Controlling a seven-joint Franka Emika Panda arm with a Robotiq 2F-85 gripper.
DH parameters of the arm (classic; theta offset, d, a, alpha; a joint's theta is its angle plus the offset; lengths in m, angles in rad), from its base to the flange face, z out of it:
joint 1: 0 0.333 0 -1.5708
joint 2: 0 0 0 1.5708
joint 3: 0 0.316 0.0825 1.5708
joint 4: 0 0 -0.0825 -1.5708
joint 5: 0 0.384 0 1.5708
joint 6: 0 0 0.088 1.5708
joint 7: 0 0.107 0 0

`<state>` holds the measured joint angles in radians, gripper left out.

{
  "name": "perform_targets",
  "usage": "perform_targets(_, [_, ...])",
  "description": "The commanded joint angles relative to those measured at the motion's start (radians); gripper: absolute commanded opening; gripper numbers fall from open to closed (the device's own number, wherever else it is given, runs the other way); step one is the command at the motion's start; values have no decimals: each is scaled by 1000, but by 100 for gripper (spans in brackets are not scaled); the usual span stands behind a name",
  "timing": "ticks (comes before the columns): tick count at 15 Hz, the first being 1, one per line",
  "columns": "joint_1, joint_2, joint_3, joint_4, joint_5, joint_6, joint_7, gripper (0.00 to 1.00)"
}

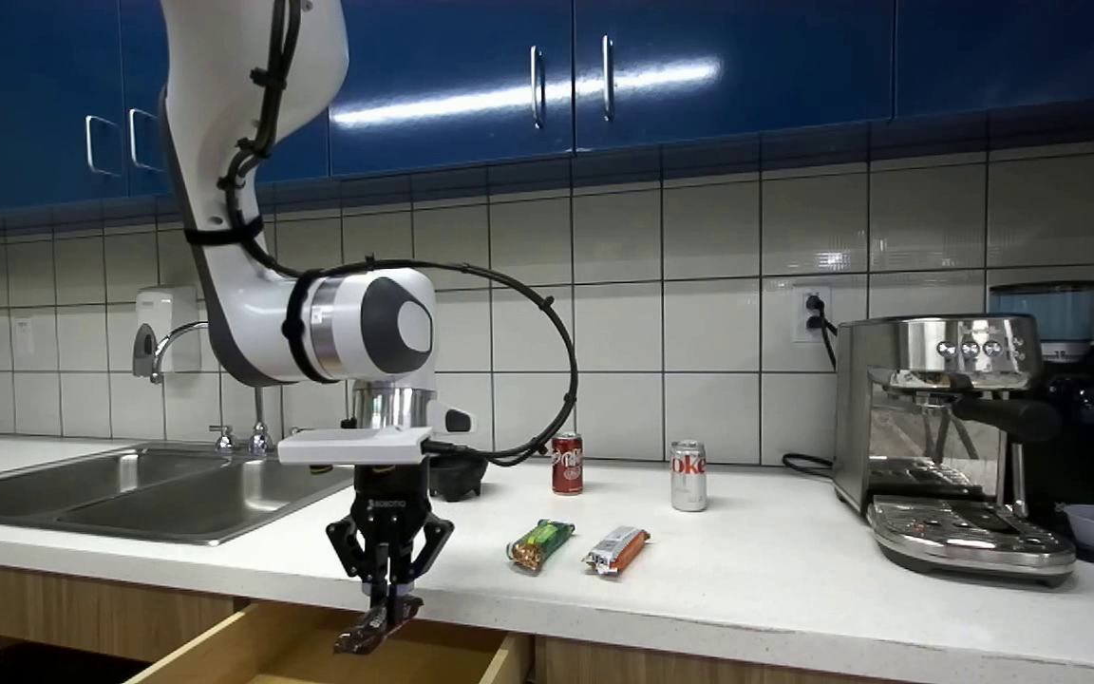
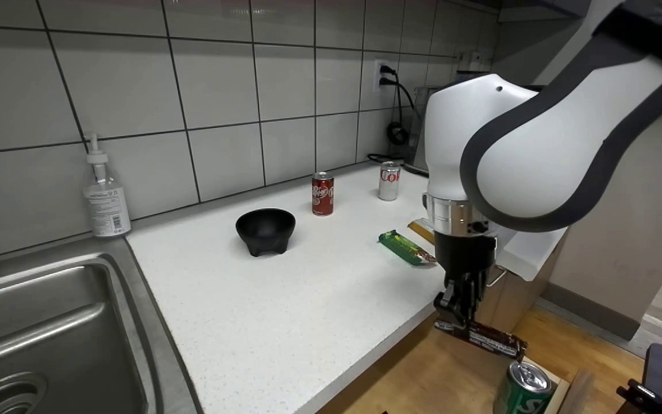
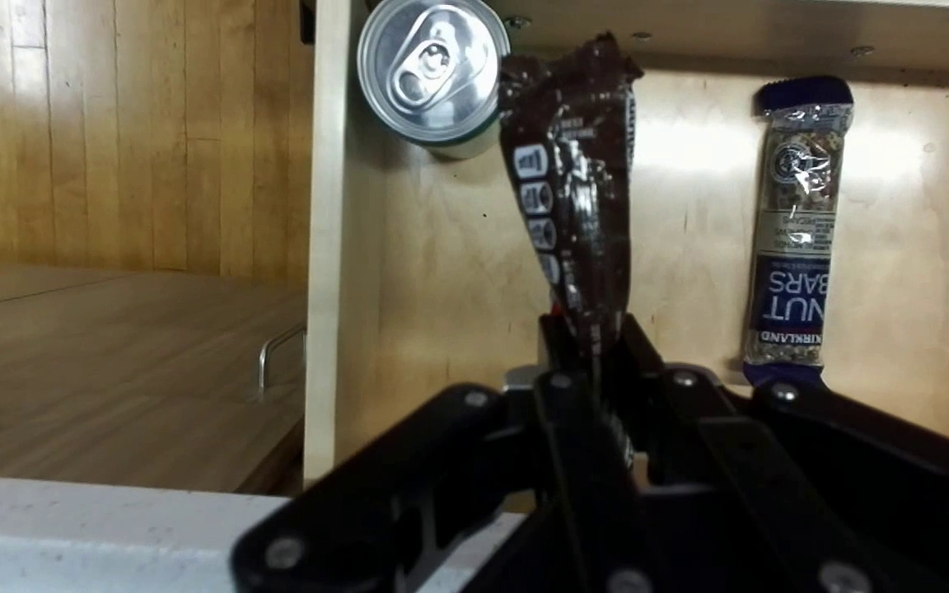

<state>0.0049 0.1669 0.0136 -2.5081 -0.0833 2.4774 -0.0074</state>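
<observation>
The wrapped bar [image 3: 577, 181] is glossy brown; clamped, it juts over the drawer [image 3: 450, 263].

In an exterior view, my pincer [image 1: 390, 602] grips a dark-wrapped bar [image 1: 366, 635] over a pulled-out drawer [image 1: 452, 654]. Counter [image 1: 775, 589] behind: green packet [image 1: 539, 545], orange-and-white packet [image 1: 617, 550] near it; red can [image 1: 567, 464] and silver can [image 1: 688, 478] upright, further back. Espresso machine [image 1: 917, 432] toward right, sink [image 1: 181, 505] left.

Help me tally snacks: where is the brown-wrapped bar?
In the wrist view, the brown-wrapped bar is gripped by the end effector above the open drawer, with a can at left and a Kirkland bar at right.
</observation>
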Motion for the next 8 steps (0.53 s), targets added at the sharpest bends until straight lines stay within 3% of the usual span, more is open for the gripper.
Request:
perform_targets(1, [26,9,-3,4,-23,20,58,4])
perform_targets(8, [44,46,1,16,-12,34,53,4])
